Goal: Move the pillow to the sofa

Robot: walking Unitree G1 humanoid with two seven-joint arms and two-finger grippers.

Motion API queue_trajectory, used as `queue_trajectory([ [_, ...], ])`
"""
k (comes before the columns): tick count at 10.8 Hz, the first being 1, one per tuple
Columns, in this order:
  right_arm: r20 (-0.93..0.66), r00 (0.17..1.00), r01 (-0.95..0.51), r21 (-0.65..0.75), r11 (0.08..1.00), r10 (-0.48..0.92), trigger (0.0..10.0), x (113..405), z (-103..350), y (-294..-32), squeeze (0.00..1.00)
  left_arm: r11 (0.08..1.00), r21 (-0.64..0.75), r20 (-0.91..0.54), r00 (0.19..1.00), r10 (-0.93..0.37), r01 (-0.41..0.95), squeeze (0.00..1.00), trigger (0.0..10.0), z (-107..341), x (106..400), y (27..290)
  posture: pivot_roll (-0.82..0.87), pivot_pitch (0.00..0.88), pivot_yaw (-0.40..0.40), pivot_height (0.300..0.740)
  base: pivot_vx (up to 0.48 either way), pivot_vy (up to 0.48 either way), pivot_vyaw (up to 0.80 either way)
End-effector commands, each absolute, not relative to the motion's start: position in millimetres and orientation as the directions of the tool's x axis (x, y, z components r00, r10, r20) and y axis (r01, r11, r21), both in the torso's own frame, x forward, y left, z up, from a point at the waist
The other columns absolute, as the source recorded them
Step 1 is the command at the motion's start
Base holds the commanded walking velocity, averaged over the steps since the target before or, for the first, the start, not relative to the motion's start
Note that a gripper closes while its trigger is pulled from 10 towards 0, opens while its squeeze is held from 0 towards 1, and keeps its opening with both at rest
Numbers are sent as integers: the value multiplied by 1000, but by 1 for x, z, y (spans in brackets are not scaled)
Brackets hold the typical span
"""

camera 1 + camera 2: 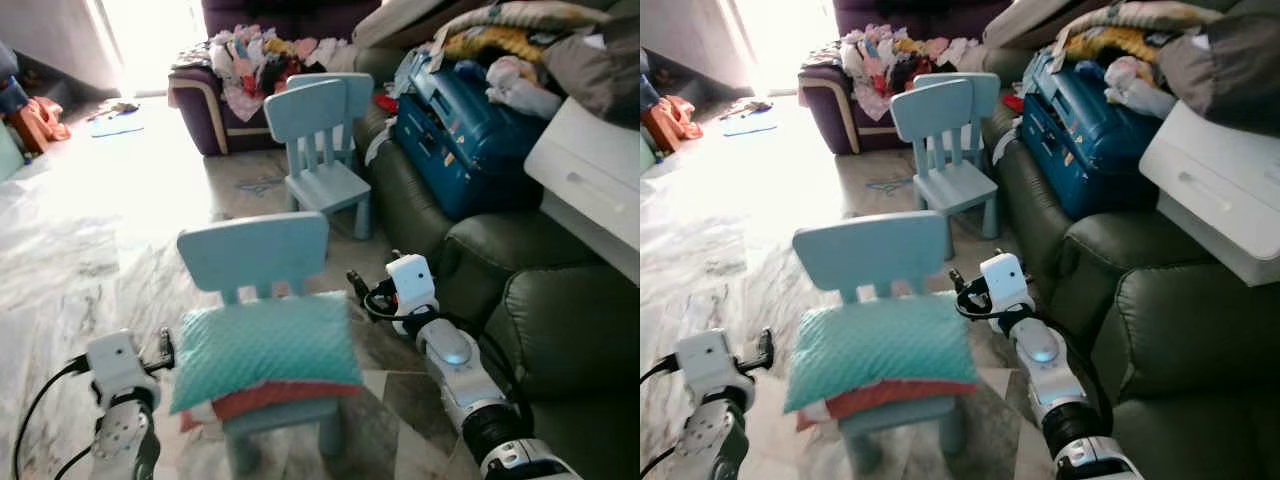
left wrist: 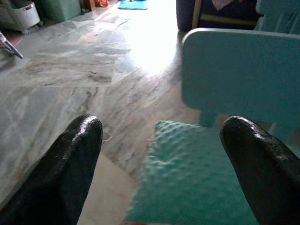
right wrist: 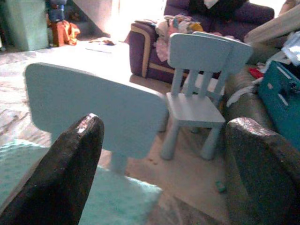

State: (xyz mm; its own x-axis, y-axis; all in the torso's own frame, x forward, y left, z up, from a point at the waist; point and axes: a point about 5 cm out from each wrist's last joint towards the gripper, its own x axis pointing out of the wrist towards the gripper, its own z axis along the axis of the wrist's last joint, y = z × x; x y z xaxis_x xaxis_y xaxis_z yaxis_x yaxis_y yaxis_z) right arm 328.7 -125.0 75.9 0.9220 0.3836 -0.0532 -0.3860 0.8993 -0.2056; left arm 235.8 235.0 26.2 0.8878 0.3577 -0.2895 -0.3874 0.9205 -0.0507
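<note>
A bumpy teal pillow point(image 1: 262, 348) lies on the near pale-blue plastic child's chair point(image 1: 258, 253), beside the dark green leather sofa point(image 1: 560, 330). The left gripper point(image 2: 161, 154) and right gripper point(image 3: 164, 159) flank it, fingers spread apart.

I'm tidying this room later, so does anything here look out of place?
Yes. A teal pillow lies stacked on a red cushion on a small blue child's chair, overhanging its seat. The green sofa carries a blue suitcase and heaped bedding.
</note>
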Motion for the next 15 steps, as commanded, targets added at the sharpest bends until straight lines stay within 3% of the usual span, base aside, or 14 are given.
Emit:
queue_trajectory([
  [1, -63, 924, -382, -212, 900, 378, 10000, 329, 75, -129, 0, 913, -56, -307, 877, 371, -405, 0, 10000, 23, 231, 235, -110, 0, 18, 740, 0, 0, 0],
  [5, -69, 925, -379, -212, 900, 374, 10000, 331, 75, -128, 0, 903, -68, -317, 868, 383, -424, 0, 10000, 23, 231, 236, -105, 0, 17, 740, 0, 0, 484],
  [15, -69, 926, -378, -202, 904, 371, 10000, 332, 75, -127, 0, 884, -117, -342, 854, 393, -453, 0, 10000, 20, 227, 241, -105, 0, 17, 740, 0, 0, 0],
])
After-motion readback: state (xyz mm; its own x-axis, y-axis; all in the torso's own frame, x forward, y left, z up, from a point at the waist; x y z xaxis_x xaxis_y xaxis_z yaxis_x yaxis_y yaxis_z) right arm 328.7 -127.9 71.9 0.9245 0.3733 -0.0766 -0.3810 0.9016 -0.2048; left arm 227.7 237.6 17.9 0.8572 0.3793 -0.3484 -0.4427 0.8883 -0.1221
